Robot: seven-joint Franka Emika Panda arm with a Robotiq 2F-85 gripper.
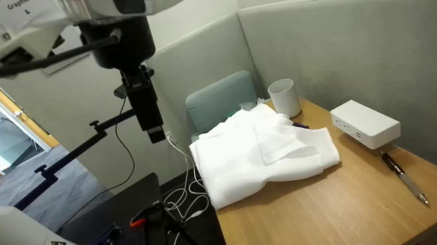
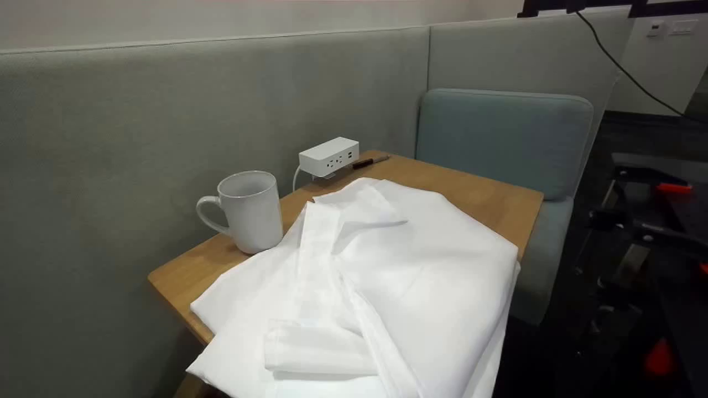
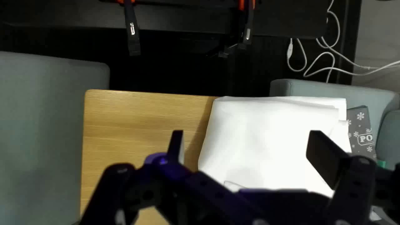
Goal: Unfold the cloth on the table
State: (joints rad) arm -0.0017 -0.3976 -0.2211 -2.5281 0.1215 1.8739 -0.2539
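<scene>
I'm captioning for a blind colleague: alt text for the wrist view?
Folded white cloth lies on the right part of a wood-grain table, seen from above, with open black jaws in the foreground. A padded grey-green seat is at left.

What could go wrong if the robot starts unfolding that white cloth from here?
The mug stands right beside the cloth, so a pull might tip it. The cloth also overhangs an edge of the table, so it may slide off. Opening it toward the pen could sweep that off too.
</scene>
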